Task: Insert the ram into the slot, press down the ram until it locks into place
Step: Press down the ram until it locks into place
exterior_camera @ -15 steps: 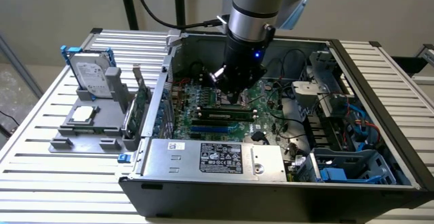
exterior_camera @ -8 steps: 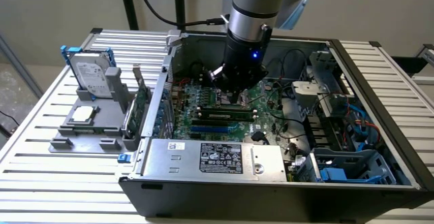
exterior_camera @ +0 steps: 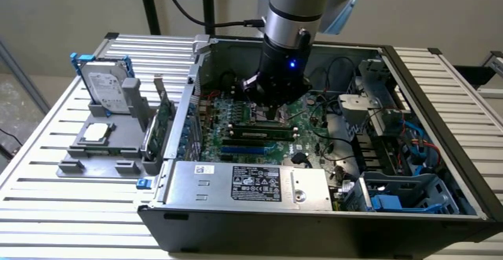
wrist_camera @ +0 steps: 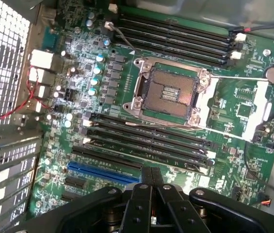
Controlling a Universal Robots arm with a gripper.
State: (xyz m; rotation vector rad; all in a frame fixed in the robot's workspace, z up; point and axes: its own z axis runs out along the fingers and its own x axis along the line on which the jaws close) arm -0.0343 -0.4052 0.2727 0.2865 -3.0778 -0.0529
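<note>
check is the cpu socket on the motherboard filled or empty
Empty: the CPU socket shows its bare contact grid inside the metal frame, with no processor or cooler seated on it.

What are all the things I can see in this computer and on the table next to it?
computer case: one, black, open on the slatted table
motherboard: one, green, on the case floor
ram: one, green stick, lying in a slot below the tool
slots: several, black, parallel rows beside the processor socket
processor socket: one, silver frame, empty, mid-board
blue socket: one, next to the black slots
power supply: one, silver, at the case's front edge
hard drive: one, silver, on the grey holder at the exterior view's left
tool: one, black, shut, above the board
</note>
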